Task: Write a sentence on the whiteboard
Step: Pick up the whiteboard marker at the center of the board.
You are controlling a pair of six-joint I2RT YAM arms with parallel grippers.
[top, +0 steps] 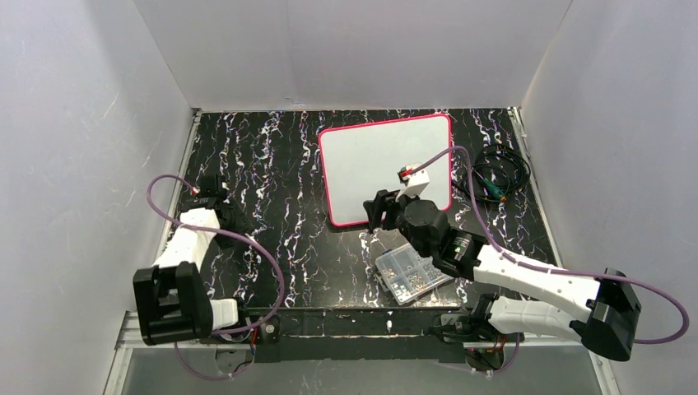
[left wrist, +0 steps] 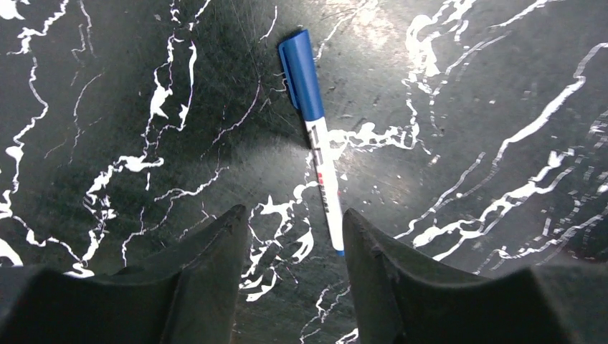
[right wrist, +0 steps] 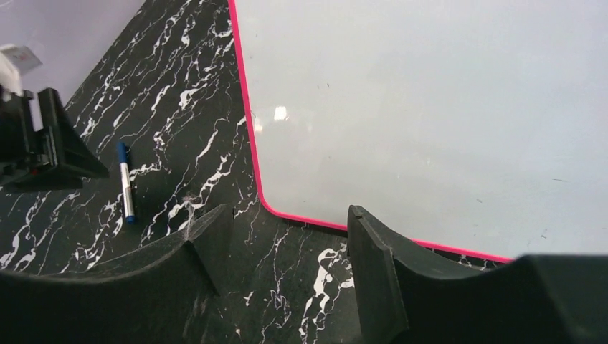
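The red print on the blue-capped marker (left wrist: 315, 136) is too small to read, and the whiteboard (top: 379, 164), plain white with a thin pink-red frame, lies flat on the black marbled bench (top: 280, 247), the right claw (right wrist: 287, 236) spread empty at its near left corner, the left claw (left wrist: 294, 236) spread empty by the marker, well left of it.

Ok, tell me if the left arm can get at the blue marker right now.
Probably yes. The left claw hangs open just above the capped blue marker, which lies flat on the marbled table with nothing between them.
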